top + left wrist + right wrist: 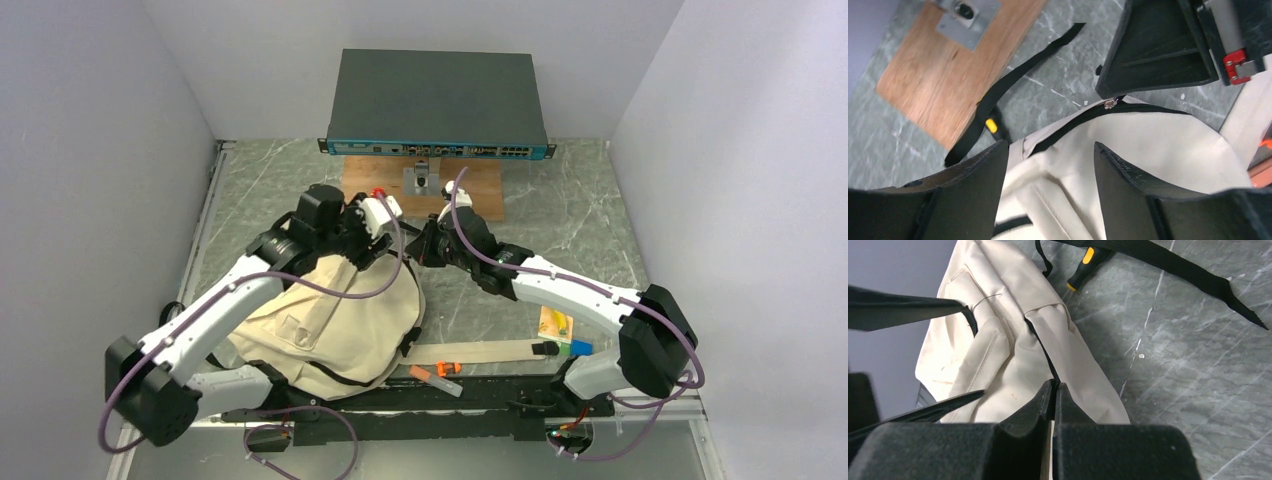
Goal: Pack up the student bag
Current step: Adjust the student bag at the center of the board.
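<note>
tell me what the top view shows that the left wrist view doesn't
Only top: the grey equipment box, the whole left arm and right arm, and a small yellow and blue item. Only left wrist: the silver zipper pull and a yellow handle end beside the black strap. Both: the beige bag, wooden board, its metal plate, the grey table and the left claw, open over the bag.

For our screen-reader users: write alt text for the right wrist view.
The right gripper, shut, sits at the black zipper of a beige backpack lying on a grey table. A yellow-and-black screwdriver handle and a black strap lie beyond it.
</note>
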Robot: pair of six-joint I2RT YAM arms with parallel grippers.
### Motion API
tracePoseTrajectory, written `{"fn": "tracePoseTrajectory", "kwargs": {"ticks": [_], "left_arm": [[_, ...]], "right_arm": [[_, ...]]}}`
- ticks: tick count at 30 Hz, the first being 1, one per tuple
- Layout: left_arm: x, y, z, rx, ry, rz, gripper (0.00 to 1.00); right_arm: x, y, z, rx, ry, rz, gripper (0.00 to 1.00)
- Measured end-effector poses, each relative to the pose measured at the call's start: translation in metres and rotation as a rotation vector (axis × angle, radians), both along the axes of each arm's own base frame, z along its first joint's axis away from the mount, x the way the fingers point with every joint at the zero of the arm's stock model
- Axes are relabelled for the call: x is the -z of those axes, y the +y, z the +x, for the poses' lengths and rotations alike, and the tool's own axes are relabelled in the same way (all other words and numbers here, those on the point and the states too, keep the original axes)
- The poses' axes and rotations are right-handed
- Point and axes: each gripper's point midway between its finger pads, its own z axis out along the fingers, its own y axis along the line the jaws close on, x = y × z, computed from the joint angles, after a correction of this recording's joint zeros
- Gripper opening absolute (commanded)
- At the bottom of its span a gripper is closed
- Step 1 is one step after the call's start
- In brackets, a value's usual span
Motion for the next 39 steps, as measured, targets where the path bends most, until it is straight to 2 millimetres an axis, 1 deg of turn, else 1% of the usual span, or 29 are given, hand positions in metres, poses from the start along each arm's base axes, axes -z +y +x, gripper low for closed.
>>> {"fn": "tracePoseTrajectory", "kwargs": {"ticks": [4,5,9,11,12,15,17,18,22,23,27,30,32,33,36,38,39], "left_arm": [[0.026,-0.02,0.011,0.161,0.029,0.066,0.63],[0.035,-0.026,0.014,0.195,0.045,0.078,0.63],[0.06,-0.036,0.017,0.264,0.09,0.101,0.59],[0.062,-0.039,0.017,0.29,0.088,0.099,0.57],[0.062,-0.04,0.016,0.302,0.083,0.098,0.53],[0.061,-0.042,0.015,0.328,0.079,0.096,0.3],[0.064,-0.043,0.014,0.343,0.086,0.095,0.2],[0.065,-0.044,0.013,0.352,0.093,0.093,0.16],[0.068,-0.043,0.014,0.359,0.101,0.091,0.06],[0.068,-0.042,0.014,0.358,0.102,0.089,0.0],[0.067,-0.04,0.017,0.349,0.098,0.084,0.0],[0.064,-0.035,0.021,0.328,0.068,0.061,0.0],[0.06,-0.027,0.026,0.286,0.024,0.067,0.0],[0.058,-0.016,0.034,0.232,-0.009,0.086,0.0],[0.049,0.024,0.059,0.06,-0.083,0.128,0.0],[0.042,0.04,0.069,-0.018,-0.123,0.134,0.0],[0.038,0.044,0.072,-0.039,-0.139,0.134,0.0]], "right_arm": [[-0.001,0.001,-0.001,-0.026,0.01,0.01,0.0],[-0.001,0.0,-0.001,-0.028,0.011,0.012,0.0],[-0.001,0.002,-0.002,-0.039,0.016,0.019,0.0],[-0.002,0.003,-0.003,-0.043,0.018,0.024,0.0],[-0.002,0.003,-0.003,-0.045,0.019,0.027,0.0],[-0.003,0.004,-0.004,-0.051,0.026,0.035,0.0],[-0.003,0.004,-0.004,-0.051,0.029,0.038,0.0],[-0.003,0.004,-0.004,-0.049,0.031,0.039,0.0],[-0.003,0.003,-0.003,-0.04,0.038,0.045,0.0],[-0.003,0.003,-0.003,-0.036,0.04,0.045,0.0],[0.001,-0.004,0.001,0.016,0.054,0.024,0.0],[0.002,-0.011,0.005,0.077,0.058,0.018,0.0],[0.001,-0.02,0.002,0.108,0.051,0.031,0.0],[0.001,-0.026,-0.003,0.115,0.048,0.035,0.0],[0.001,-0.041,-0.028,0.095,0.02,0.06,0.0],[0.002,-0.045,-0.046,0.065,-0.006,0.078,0.0],[0.004,-0.047,-0.056,0.048,-0.017,0.081,0.0]]}}
